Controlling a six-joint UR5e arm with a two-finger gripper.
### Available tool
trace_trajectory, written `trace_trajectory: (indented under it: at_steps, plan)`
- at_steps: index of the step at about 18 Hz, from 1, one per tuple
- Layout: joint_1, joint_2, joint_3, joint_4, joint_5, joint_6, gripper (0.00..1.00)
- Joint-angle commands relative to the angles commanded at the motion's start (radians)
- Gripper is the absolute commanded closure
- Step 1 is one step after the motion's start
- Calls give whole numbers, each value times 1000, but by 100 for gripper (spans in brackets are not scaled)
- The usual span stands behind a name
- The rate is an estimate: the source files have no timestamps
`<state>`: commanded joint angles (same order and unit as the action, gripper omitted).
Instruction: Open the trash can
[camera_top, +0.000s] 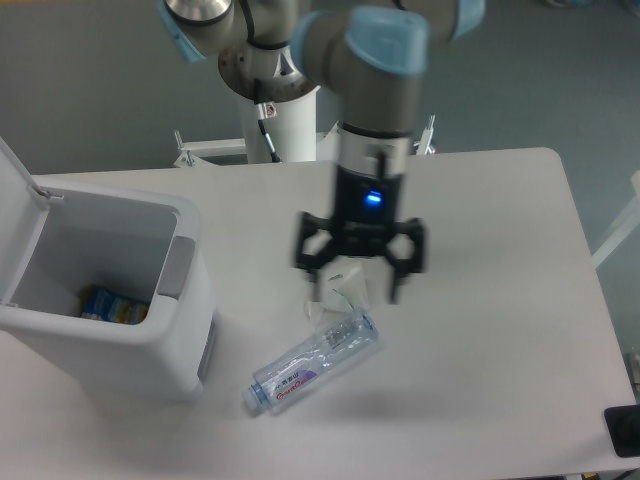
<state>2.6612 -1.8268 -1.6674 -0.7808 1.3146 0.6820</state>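
Note:
The white trash can (110, 340) stands at the table's left side with its lid (18, 220) swung up at the far left, so the inside shows. A grey push tab (173, 268) sits on its right rim. Some blue and yellow packaging (112, 306) lies at the bottom. My gripper (360, 285) hangs open over the middle of the table, well to the right of the can, with nothing between its fingers. It looks blurred.
A clear plastic bottle (313, 360) lies on its side just below the gripper. A crumpled clear wrapper (338, 287) lies well below the gripper's fingers on the table. A dark object (622, 432) sits at the bottom right corner.

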Motion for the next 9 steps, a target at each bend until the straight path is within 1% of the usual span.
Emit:
trace_trajectory:
  at_steps: [2,4,5,6,9]
  plan:
    - [35,-57,12,-2,29,133,0]
    - [49,-87,41,-11,134,246,0]
    - [48,-91,44,-17,184,289,0]
    - [43,-92,43,-21,208,316,0]
    - [42,-91,46,-72,216,349,0]
